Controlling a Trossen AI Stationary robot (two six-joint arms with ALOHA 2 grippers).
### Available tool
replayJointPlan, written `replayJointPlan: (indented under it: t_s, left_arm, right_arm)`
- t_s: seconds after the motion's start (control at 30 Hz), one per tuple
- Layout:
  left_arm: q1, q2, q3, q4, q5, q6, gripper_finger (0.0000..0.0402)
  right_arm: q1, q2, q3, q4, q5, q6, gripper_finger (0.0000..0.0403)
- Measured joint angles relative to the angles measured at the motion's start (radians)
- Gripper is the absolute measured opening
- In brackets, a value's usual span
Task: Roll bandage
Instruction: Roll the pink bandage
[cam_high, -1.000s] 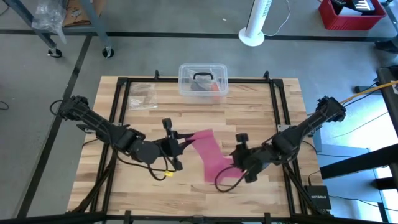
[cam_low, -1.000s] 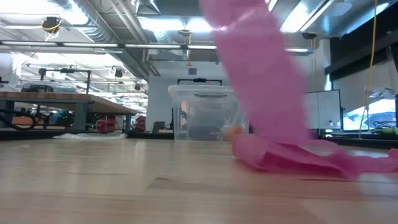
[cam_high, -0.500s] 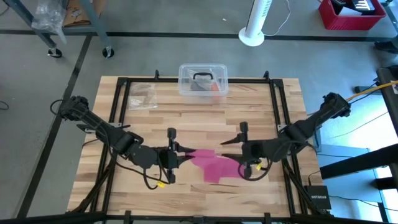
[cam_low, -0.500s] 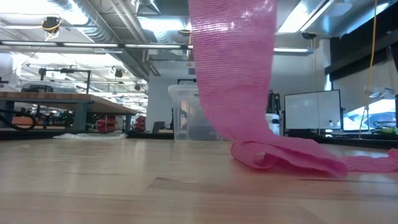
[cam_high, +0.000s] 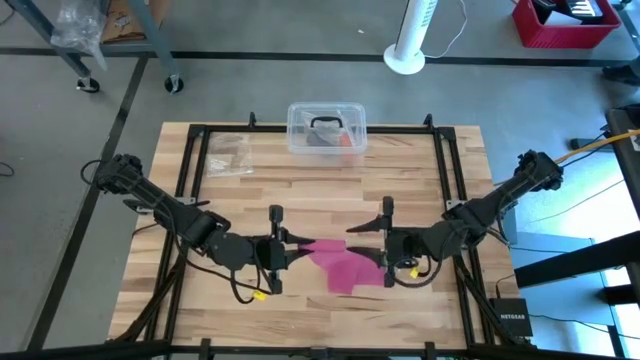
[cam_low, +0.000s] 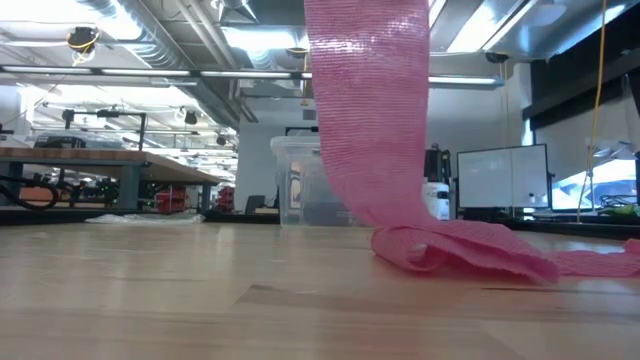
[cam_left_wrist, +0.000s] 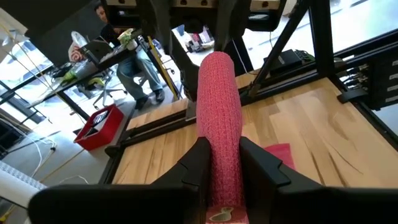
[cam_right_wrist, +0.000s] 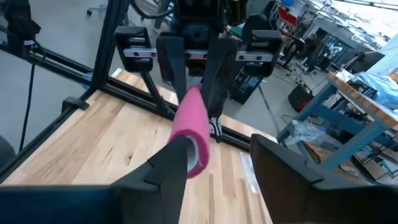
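The pink bandage (cam_high: 340, 264) spans between my two grippers near the table's front middle. Its raised part rises out of the top of the low view (cam_low: 368, 100), and a slack heap (cam_low: 455, 252) lies on the wood. My left gripper (cam_high: 290, 249) is shut on the bandage's left end. My right gripper (cam_high: 378, 256) faces it from the right with its fingers open. The bandage's other end (cam_right_wrist: 191, 127) lies at one of its fingers. The clear box (cam_high: 326, 127) stands at the far edge. My left gripper pinches the bandage's gathered strip (cam_left_wrist: 219, 158) between its two fingers, coming level from the table's left and lying along the strip. The strip runs on, lifted, toward the right gripper. My right gripper has the bandage's bunched end (cam_right_wrist: 195, 149) against the inner side of one finger (cam_right_wrist: 171, 165). Whether it is wound round that finger I cannot tell.
A small clear bag (cam_high: 228, 155) lies at the far left of the table. A black metal frame (cam_high: 440, 170) runs around the working area. One person is at a desk in the room beyond, in the left wrist view (cam_left_wrist: 127, 53).
My left gripper has moved a little toward the table's near edge. My right gripper has turned to face it squarely. The bandage's raised loop toward the far side has come down, and the strip now runs straighter between the grippers, hanging more upright in the low view.
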Motion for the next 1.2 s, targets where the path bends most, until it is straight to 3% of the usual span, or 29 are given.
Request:
replayJointPlan:
  t_s: [0.17, 0.57, 0.67, 0.87, 1.07, 1.2]
  left_arm:
    - [0.002, -0.001, 0.0, -0.008, -0.004, -0.001, 0.0056]
    - [0.002, -0.001, -0.001, -0.003, 0.002, -0.004, 0.0056]
    - [0.002, -0.001, -0.001, -0.002, -0.002, -0.008, 0.0056]
    - [0.003, -0.001, -0.001, 0.0, -0.008, -0.04, 0.0056]
    - [0.003, -0.001, 0.0, -0.003, -0.006, -0.155, 0.0058]
    - [0.002, -0.017, 0.001, 0.015, 0.002, -0.117, 0.009]
  right_arm:
    - [-0.058, 0.025, 0.0, 0.006, -0.094, 0.045, 0.0179]
    - [-0.067, 0.064, 0.0, 0.008, -0.1, 0.022, 0.0176]
    - [-0.068, 0.064, 0.0, 0.014, -0.1, 0.003, 0.0146]
    - [-0.066, 0.064, 0.0, 0.014, -0.098, -0.03, 0.0023]
    - [-0.063, 0.064, 0.007, -0.001, -0.068, -0.047, 0.0029]
    - [-0.032, 0.049, 0.046, -0.063, -0.01, -0.056, 0.0013]
